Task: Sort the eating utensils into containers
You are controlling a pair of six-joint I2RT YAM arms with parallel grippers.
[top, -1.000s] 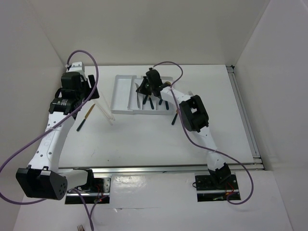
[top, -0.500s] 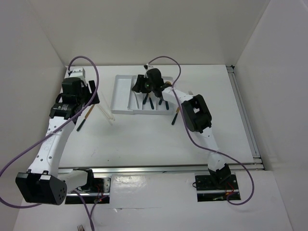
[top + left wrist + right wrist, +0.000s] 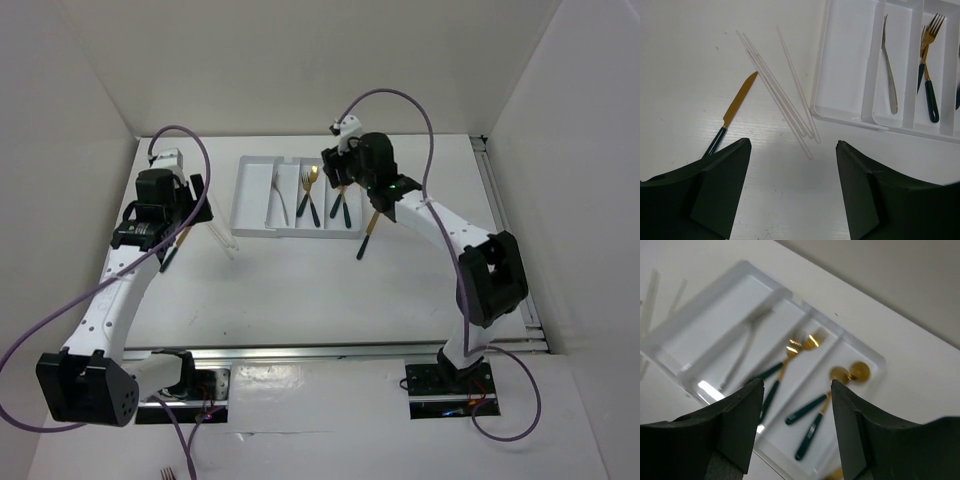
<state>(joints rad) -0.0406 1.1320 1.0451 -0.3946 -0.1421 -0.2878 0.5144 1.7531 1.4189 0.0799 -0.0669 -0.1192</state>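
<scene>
Gold knife lay diagonal on table, blade tip toward tray. Left gripper, right gripper: both spread, empty.

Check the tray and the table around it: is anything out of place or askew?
Yes. A gold-bladed knife and several thin white sticks lie loose on the table left of the tray; another dark-handled utensil lies off its near right corner. Inside, the two gold forks lie crossed.

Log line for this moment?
left gripper: open, near knife | right gripper: open, empty, above tray | inside: silver fork, two gold forks, two spoons
</scene>
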